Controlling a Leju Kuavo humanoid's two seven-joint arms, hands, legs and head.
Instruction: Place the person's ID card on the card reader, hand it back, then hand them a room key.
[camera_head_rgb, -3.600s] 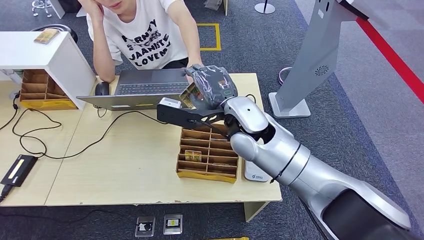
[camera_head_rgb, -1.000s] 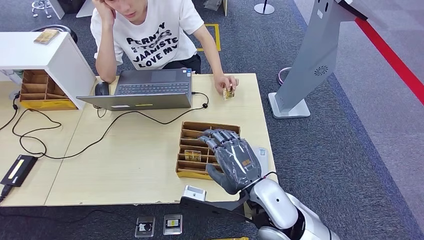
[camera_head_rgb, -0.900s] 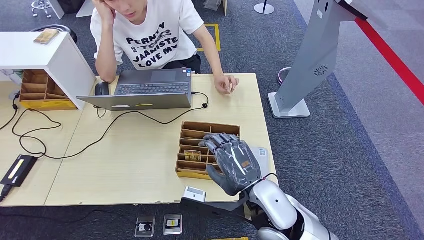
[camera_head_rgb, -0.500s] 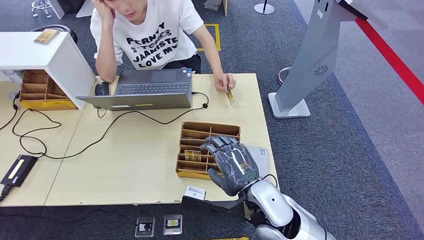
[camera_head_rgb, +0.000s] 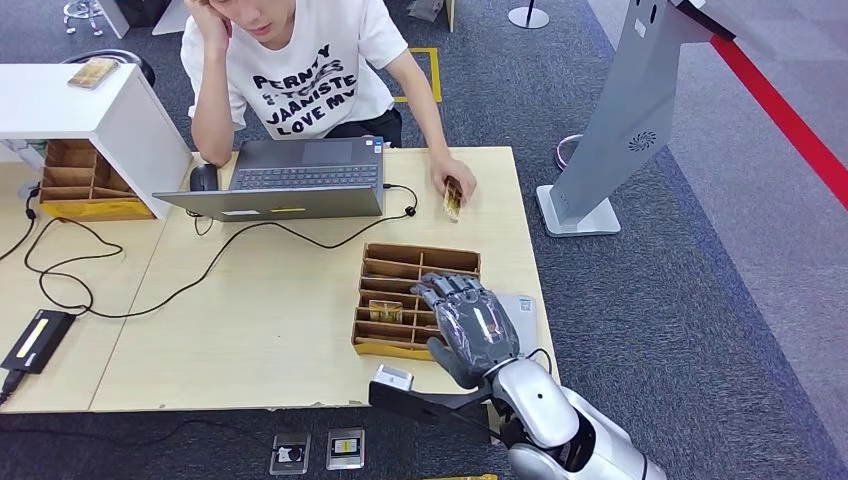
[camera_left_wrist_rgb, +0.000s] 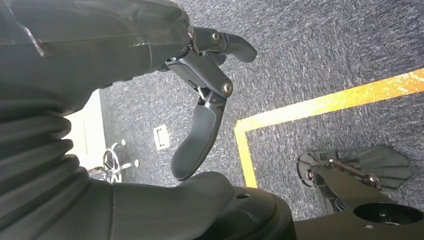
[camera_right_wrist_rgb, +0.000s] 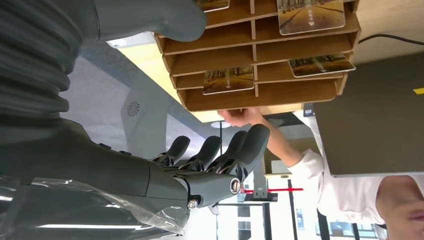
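Card's in the person's hand, robot's hand is empty over the tray

The one ID card (camera_head_rgb: 452, 198) is pinched in the person's hand (camera_head_rgb: 452, 180) at the far edge of the bench (camera_head_rgb: 250, 330). Right hand (camera_head_rgb: 470, 325) hovers over the wooden card tray (camera_head_rgb: 400, 262), fingers (camera_right_wrist_rgb: 240, 150) apart, holding nothing. I count three cards in the tray's slots (camera_right_wrist_rgb: 311, 15) from the wrist view, plus a sliver of another. Left hand (camera_left_wrist_rgb: 200, 100) hangs over the carpet, fingers loosely open, empty. One laptop (camera_head_rgb: 290, 180), one mouse (camera_head_rgb: 204, 177).

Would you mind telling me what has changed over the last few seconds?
The right hand, which held a card out to the person, has let it go and drawn back over the wooden tray, empty. The person's hand now holds the card. The laptop stayed put.
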